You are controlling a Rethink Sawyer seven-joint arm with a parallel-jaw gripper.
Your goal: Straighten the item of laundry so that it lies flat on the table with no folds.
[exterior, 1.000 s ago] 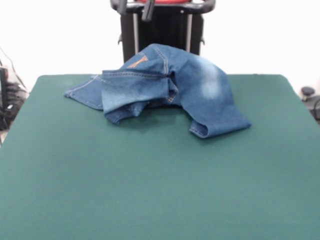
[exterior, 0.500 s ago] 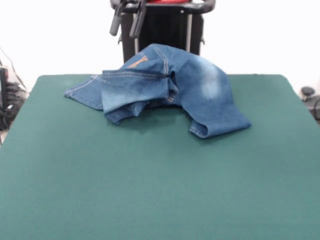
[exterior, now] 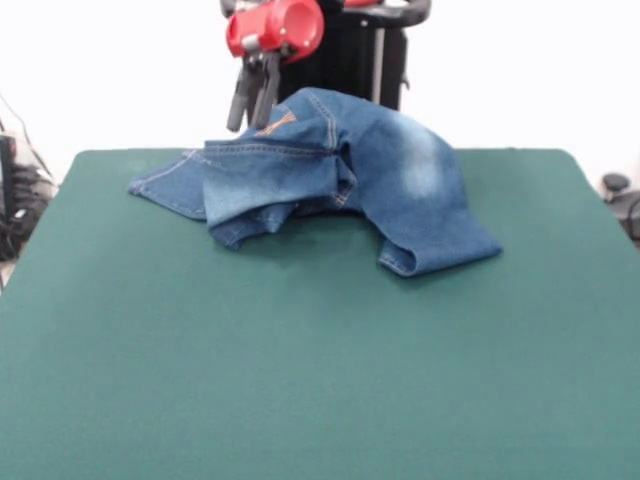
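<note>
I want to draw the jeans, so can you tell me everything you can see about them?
The jeans are small, blue denim with pale faded patches and orange-tan stitching. They are crumpled, not flat: the middle humps up, one part is folded over the front with a hemmed edge showing, one leg runs down to a hemmed cuff on the picture's right, and another bit sticks out flat on the left. They lie at the far side of the green table. The gripper hangs just above them, not touching.

Blue jeans on a dark green counter

The jeans [exterior: 330, 175] are mid-blue denim with a faded pale patch and orange-tan stitching. The counter [exterior: 300, 370] is plain dark green all over. The end effector [exterior: 250, 105] has dark grey fingers [exterior: 240, 100] below a bright red body.
</note>
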